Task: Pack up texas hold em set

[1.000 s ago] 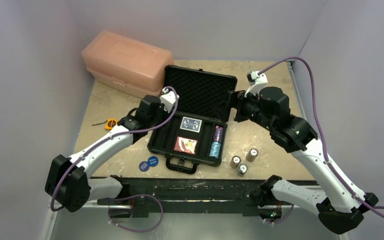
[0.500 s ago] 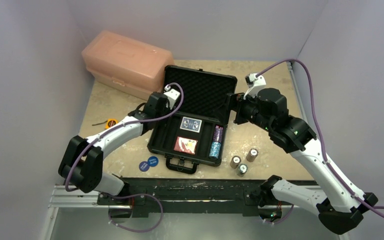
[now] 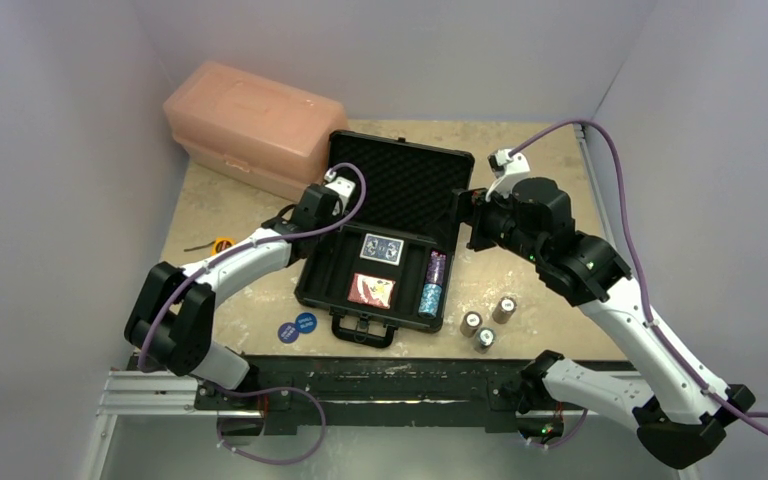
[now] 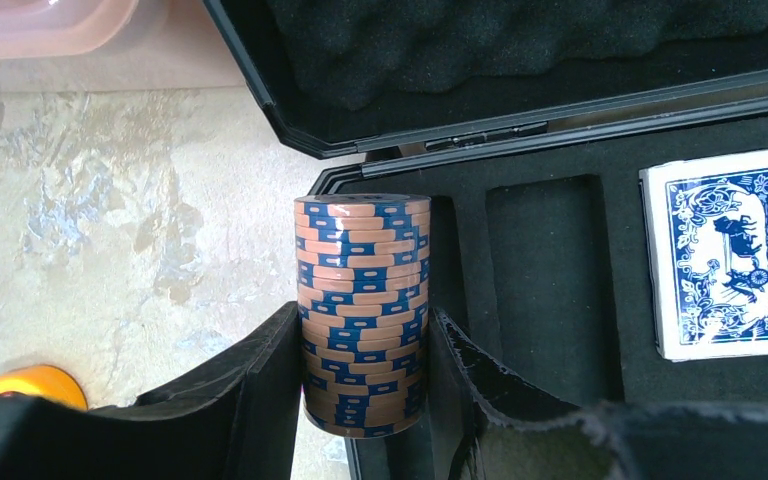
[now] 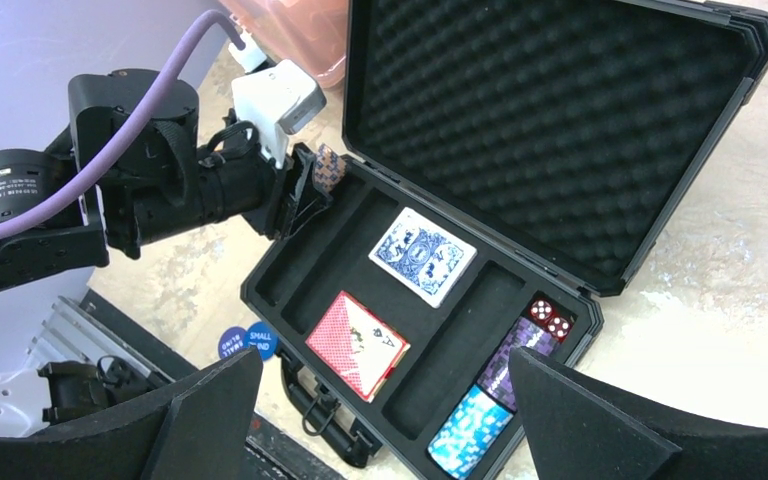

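- your left hand (image 5: 305, 195) is closed about halfway on a stack of orange-and-blue chips (image 4: 362, 300), gripping it by its sides above the rear left corner of the open briefcase (image 5: 260, 290).
- your right hand (image 5: 385, 360) is spread wide and holds nothing, up over the case.
- shift the stack right until it clears the rim, line its long axis up with the bare slot (image 4: 545, 270), lower it into the foam, then open slowly.
- it's discs held together by clear shrink wrap, so a tilt or a bump won't fan them out.
- the slots are soft black foam under an egg-crate lid and a hard shell.
- already in: blue deck (image 4: 730, 250), red deck (image 5: 357, 345), 2 chip rows (image 5: 490, 400).
- 3 stacks (image 3: 484, 324) and the blue discs (image 3: 297, 326) wait on the mottled worktop (image 3: 540, 170).
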`<state>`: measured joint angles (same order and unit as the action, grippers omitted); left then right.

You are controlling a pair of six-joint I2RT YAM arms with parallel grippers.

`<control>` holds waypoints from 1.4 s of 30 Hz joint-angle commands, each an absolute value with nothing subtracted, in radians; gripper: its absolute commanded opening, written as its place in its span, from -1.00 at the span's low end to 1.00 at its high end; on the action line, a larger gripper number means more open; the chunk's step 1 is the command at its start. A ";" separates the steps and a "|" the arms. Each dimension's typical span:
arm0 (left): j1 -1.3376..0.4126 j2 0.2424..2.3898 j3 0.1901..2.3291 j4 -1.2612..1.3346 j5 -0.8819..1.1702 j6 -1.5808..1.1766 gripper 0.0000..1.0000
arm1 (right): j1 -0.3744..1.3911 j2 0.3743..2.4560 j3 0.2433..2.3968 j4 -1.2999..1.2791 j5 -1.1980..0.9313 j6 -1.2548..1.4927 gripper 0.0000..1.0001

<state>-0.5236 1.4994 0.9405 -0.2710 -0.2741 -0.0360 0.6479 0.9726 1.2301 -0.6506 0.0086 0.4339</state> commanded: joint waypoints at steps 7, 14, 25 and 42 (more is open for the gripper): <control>-0.515 1.498 0.995 -0.250 -0.240 -0.101 -0.70 | 0.649 0.959 1.218 -0.649 -0.016 0.425 0.98; -0.516 1.485 0.978 -0.244 -0.253 -0.121 0.14 | 0.649 0.953 1.210 -0.650 -0.030 0.425 0.98; -0.515 1.367 0.946 -0.241 -0.308 -0.099 0.83 | 0.650 0.941 1.204 -0.645 -0.026 0.420 0.98; -0.478 1.048 0.694 0.074 -0.607 0.075 0.86 | 0.650 0.910 1.168 -0.631 -0.006 0.415 0.98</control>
<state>-0.5007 1.0962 0.7403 -0.0708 -0.4812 0.0086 0.6479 0.9363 1.1763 -0.6643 -0.0170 0.4305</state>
